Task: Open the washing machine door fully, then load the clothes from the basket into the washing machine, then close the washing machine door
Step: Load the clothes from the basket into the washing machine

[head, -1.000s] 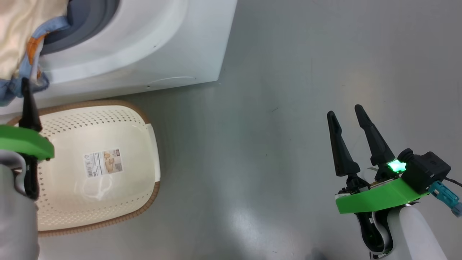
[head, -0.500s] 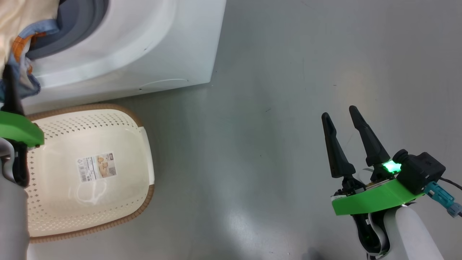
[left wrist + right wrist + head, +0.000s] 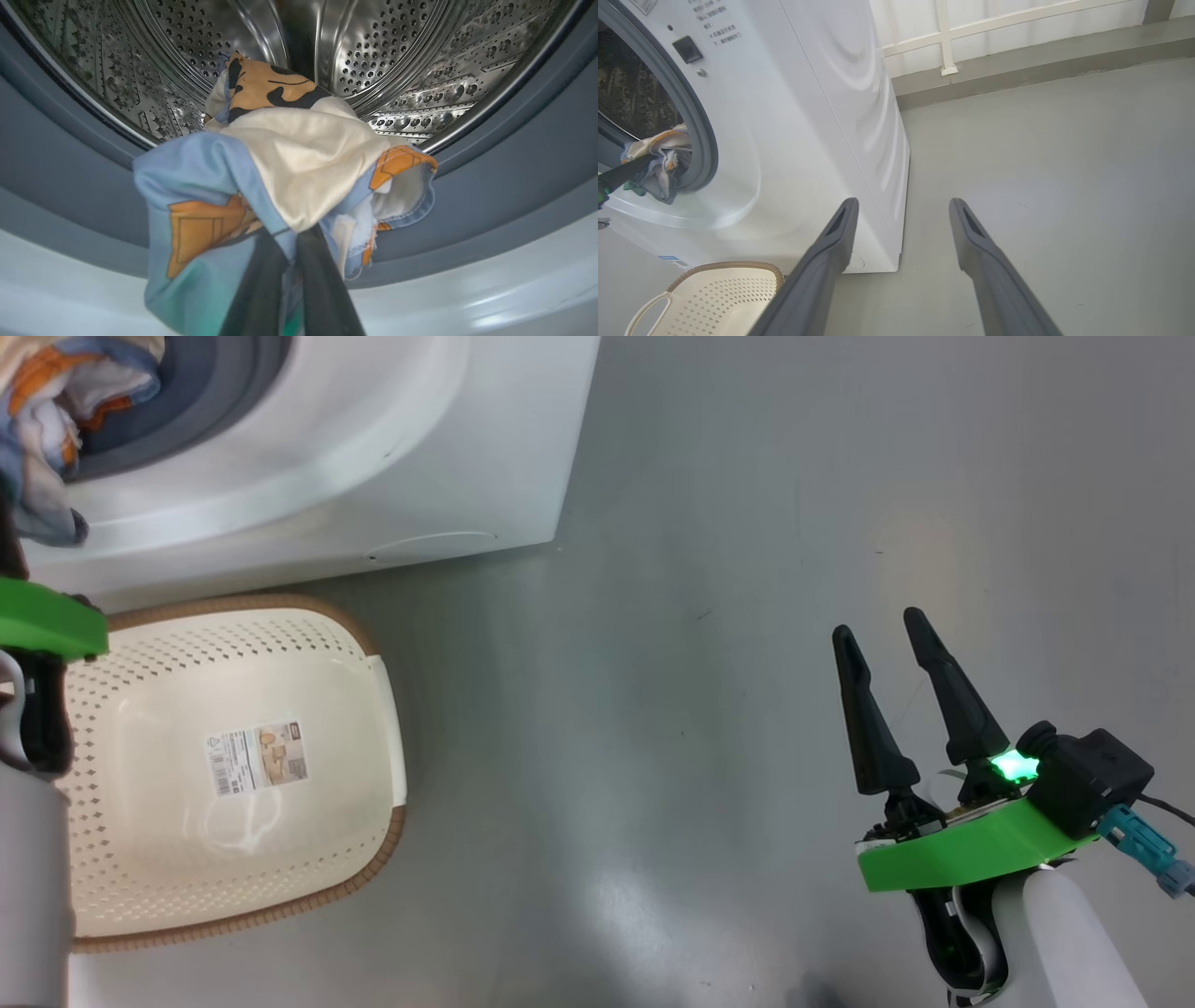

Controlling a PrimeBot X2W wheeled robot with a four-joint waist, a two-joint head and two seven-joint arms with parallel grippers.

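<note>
Left wrist view: left end effector (image 3: 287, 235) pinches clothes (image 3: 303, 149) over seal (image 3: 514, 163).

The washing machine (image 3: 822, 116) has a glossy white casing. Its drum (image 3: 397, 56) is polished, perforated steel, and its seal (image 3: 70, 163) is matt grey rubber. The clothes (image 3: 303, 158) are soft, creased cloth. The basket (image 3: 308, 663) is glossy perforated cream plastic with a brown woven-look rim and a paper label (image 3: 256, 759) on its bottom. The floor (image 3: 700, 709) is smooth and grey with a dull sheen.
</note>
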